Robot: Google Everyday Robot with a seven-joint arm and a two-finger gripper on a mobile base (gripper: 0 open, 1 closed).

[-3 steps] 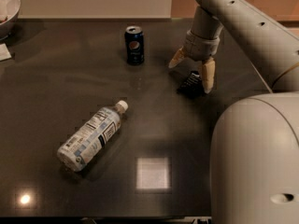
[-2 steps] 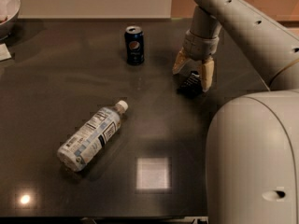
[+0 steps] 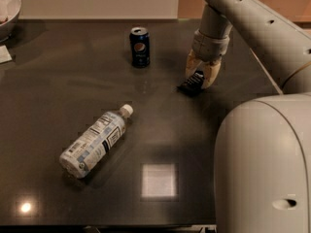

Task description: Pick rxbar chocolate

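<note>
The rxbar chocolate (image 3: pixel 192 83), a small flat black bar with faint white print, sits at the right of the dark table (image 3: pixel 160 125), one end sticking out low and to the left from between the fingers. My gripper (image 3: pixel 202 75) hangs straight down over it from the arm at the upper right. Its tan fingers (image 3: pixel 191 65) are closed in on the bar's sides. I cannot tell whether the bar still touches the table.
A blue Pepsi can (image 3: pixel 140 46) stands upright left of the gripper. A clear water bottle (image 3: pixel 95 141) lies on its side at centre left. A bowl (image 3: pixel 8 8) sits at the far left corner. My white base (image 3: pixel 265 164) fills the lower right.
The fingers have drawn closer together around the bar. The bar now pokes out tilted to the lower left. The gripper has not shifted sideways.
</note>
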